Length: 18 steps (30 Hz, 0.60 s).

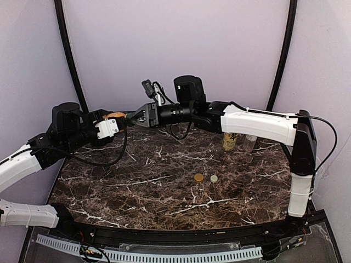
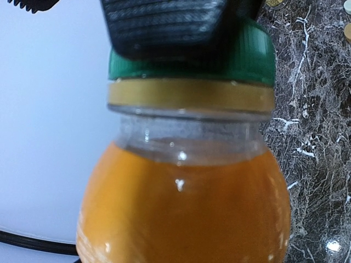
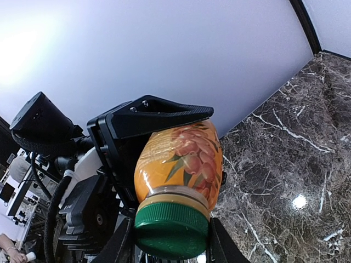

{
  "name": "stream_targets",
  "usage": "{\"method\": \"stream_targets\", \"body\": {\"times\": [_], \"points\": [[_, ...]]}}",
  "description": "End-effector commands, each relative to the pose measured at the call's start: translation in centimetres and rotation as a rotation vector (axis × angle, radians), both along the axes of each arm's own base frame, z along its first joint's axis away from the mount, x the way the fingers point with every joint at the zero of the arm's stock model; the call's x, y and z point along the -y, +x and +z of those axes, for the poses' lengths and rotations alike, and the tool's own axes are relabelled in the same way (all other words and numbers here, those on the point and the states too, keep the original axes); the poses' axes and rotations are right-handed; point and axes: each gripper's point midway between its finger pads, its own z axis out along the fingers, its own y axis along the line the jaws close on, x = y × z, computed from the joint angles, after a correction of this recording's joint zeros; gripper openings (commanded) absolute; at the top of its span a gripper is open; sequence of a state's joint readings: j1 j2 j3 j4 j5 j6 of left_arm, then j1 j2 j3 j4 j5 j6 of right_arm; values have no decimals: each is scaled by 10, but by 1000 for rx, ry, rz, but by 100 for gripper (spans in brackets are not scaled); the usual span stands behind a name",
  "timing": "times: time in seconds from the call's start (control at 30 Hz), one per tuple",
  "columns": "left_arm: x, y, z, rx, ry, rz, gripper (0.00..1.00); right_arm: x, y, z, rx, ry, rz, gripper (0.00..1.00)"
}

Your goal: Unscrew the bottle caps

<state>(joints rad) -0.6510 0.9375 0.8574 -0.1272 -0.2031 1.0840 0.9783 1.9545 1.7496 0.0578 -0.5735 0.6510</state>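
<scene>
One marble table, two arms meeting above its far left corner. We count three bottles. The orange bottle is held above the table by the left pincer, its jaws part-closed around the body. The yellow bottle and the clear bottle stand side by side at the far right. We count three caps. The dark green cap sits on the orange bottle, with the right pincer clamped on it. The tan cap and the cream cap lie just beside each other near the table's middle.
</scene>
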Motion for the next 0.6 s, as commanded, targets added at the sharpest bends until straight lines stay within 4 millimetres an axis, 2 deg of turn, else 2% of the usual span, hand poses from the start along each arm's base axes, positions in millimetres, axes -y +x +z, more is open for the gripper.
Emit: {"method": "stream_targets", "body": {"times": [0.0,0.03,0.07,0.1,0.13,0.17,0.2,0.23,0.27,0.3,0.33,0.43,0.57], "points": [[1,-4,2,-14,-55,0,35,0,-4,7,71,0,10,0],[3,-9,-6,-62,-51,-19,34,2,-8,8,115,2,29,0],[6,-13,-4,-100,-87,-27,31,5,-14,12,196,11,68,0],[12,-26,-22,-203,-76,-85,30,9,-25,15,262,20,125,0],[17,-35,-22,-269,-114,-116,28,12,-34,17,341,29,171,0],[25,-58,-40,-406,-112,-196,28,16,-45,13,395,14,219,0],[31,-70,-39,-479,-151,-233,28,20,-56,9,464,11,272,0],[38,-96,-49,-612,-168,-316,28,25,-67,7,535,13,317,0],[48,-115,-45,-706,-229,-395,29,28,-80,3,602,17,367,0],[49,-128,-48,-798,-260,-404,29,32,-94,-6,660,15,422,0],[55,-141,-43,-859,-301,-460,29,35,-107,-10,728,24,466,0],[62,-156,-37,-983,-387,-495,28,39,-122,-21,920,7,512,0],[65,-166,-33,-1043,-421,-531,25,39,-125,-26,1119,-43,514,0]]}}
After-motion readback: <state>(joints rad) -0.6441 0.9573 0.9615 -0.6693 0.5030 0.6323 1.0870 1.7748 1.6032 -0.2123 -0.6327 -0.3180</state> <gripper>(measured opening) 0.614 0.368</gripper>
